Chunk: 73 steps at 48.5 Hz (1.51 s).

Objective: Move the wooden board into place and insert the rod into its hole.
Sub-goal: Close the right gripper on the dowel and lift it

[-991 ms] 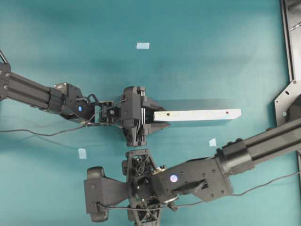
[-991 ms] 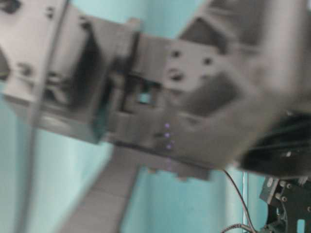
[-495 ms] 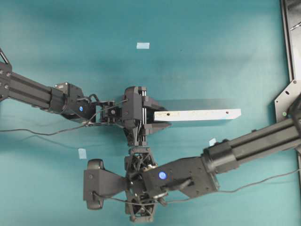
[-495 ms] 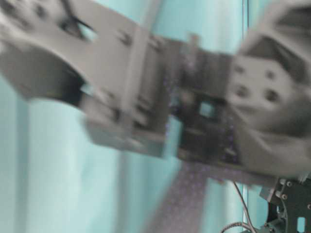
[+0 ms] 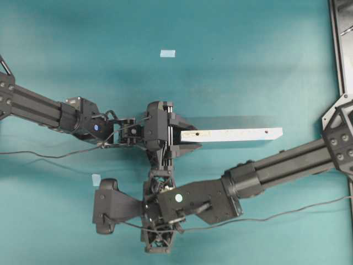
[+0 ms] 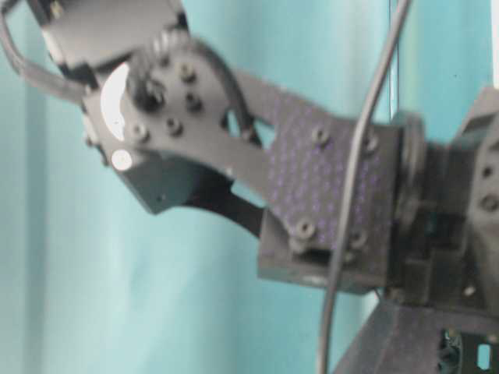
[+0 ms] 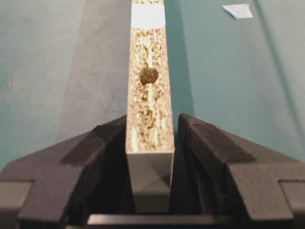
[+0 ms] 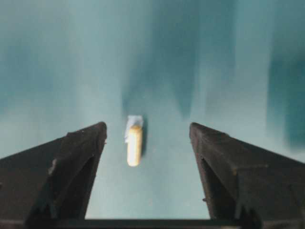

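- The left gripper (image 5: 177, 136) is seen near the middle of the table (image 5: 248, 66), its jaws closed on the left end of the wooden board (image 5: 231, 134); in the left wrist view one finger (image 7: 86, 157) presses each long face, so the board is judged to be held on its narrow edge.
- The board is stretched from that grip toward the table's right edge, and the hole (image 7: 148, 75) in its rough upper edge is left uncovered, just beyond the fingertips. This hold is judged to be meant to steady the board and present the hole from above.
- A tape square (image 5: 167, 53) is seen toward the table's far edge, well apart from the board.
- The right gripper (image 8: 147, 138) is reached across to the near edge of the table, below the left gripper, with its jaws spread wide and nothing held.
- The rod (image 8: 134, 145) is lying on the table between those open fingers, touching neither, its far end by a small tape square (image 8: 133, 122). The gripper is judged to be lined up for picking it.
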Each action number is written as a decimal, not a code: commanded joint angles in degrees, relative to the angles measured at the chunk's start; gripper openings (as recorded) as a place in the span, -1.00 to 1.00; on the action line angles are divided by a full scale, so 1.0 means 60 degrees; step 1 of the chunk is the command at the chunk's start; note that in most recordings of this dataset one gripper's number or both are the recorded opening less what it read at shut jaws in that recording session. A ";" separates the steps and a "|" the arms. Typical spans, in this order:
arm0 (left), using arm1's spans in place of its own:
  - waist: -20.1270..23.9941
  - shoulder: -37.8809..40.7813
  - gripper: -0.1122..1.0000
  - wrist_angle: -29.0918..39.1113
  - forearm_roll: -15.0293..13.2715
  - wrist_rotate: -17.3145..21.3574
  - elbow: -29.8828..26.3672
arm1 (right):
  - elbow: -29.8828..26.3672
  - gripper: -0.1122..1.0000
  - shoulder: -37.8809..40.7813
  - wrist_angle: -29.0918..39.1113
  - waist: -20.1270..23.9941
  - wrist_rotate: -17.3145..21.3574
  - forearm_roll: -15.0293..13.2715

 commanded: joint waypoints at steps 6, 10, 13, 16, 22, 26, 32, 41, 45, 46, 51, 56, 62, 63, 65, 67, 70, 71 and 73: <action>-0.0146 0.0220 0.06 0.0161 -0.0029 0.0205 -0.0059 | -0.0249 0.58 -0.0161 -0.0103 -0.0029 0.0015 0.0073; -0.0205 0.0220 0.06 0.0176 -0.0029 0.0205 -0.0059 | -0.0249 0.58 -0.0161 -0.0088 -0.0029 0.0029 0.0088; -0.0249 0.0249 0.06 0.0190 -0.0029 0.0205 -0.0059 | -0.0249 0.57 -0.0146 -0.0088 -0.0029 0.0029 0.0088; -0.0264 0.0264 0.07 0.0190 -0.0029 0.0205 -0.0059 | -0.0234 0.57 -0.0117 -0.0117 -0.0015 0.0029 0.0088; -0.0308 0.0308 0.06 0.0190 -0.0029 0.0205 -0.0103 | -0.0205 0.57 -0.0044 -0.0161 0.0044 0.0044 0.0088; -0.0322 0.0337 0.06 0.0190 -0.0029 0.0205 -0.0132 | -0.0190 0.57 -0.0029 -0.0278 0.0059 0.0103 0.0088; -0.0366 0.0352 0.06 0.0190 -0.0029 0.0205 -0.0220 | -0.0088 0.56 -0.0029 -0.0410 0.0059 0.0396 0.0088; -0.0396 0.0352 0.06 0.0190 -0.0029 0.0205 -0.0249 | 0.0029 0.56 -0.0029 -0.0439 0.0103 0.0850 0.0088; -0.0396 0.0352 0.06 0.0205 -0.0029 0.0205 -0.0249 | 0.0044 0.53 -0.0029 -0.0410 0.0146 0.0864 0.0088; -0.0396 0.0352 0.06 0.0190 -0.0029 0.0205 -0.0249 | 0.0059 0.51 -0.0044 -0.0410 0.0146 0.0864 0.0088; -0.0396 0.0352 0.06 0.0190 -0.0029 0.0205 -0.0249 | 0.0073 0.31 -0.0029 -0.0410 0.0176 0.0864 0.0088; -0.0410 0.0352 0.06 0.0190 -0.0029 0.0205 -0.0249 | 0.0073 0.14 -0.0044 -0.0381 0.0176 0.0894 0.0088; -0.0454 0.0352 0.06 0.0190 -0.0029 0.0205 -0.0249 | 0.0073 0.11 -0.0044 -0.0249 0.0220 0.0894 0.0088; -0.0454 0.0352 0.06 0.0190 -0.0029 0.0205 -0.0264 | 0.0088 0.11 -0.0044 -0.0234 0.0234 0.0894 0.0088; -0.0483 0.0352 0.06 0.0190 -0.0029 0.0205 -0.0264 | 0.0073 0.11 -0.0044 -0.0205 0.0249 0.0894 0.0088; -0.0483 0.0352 0.06 0.0205 -0.0029 0.0205 -0.0249 | 0.0073 0.11 -0.0044 -0.0176 0.0264 0.0894 0.0088; -0.0513 0.0352 0.06 0.0205 -0.0029 0.0205 -0.0249 | 0.0073 0.11 -0.0044 -0.0161 0.0293 0.0908 0.0088; -0.0527 0.0352 0.06 0.0205 -0.0029 0.0205 -0.0249 | 0.0073 0.11 -0.0044 -0.0161 0.0293 0.0908 0.0088; -0.0542 0.0352 0.06 0.0205 -0.0029 0.0205 -0.0249 | 0.0088 0.11 -0.0044 -0.0205 0.0293 0.0894 0.0088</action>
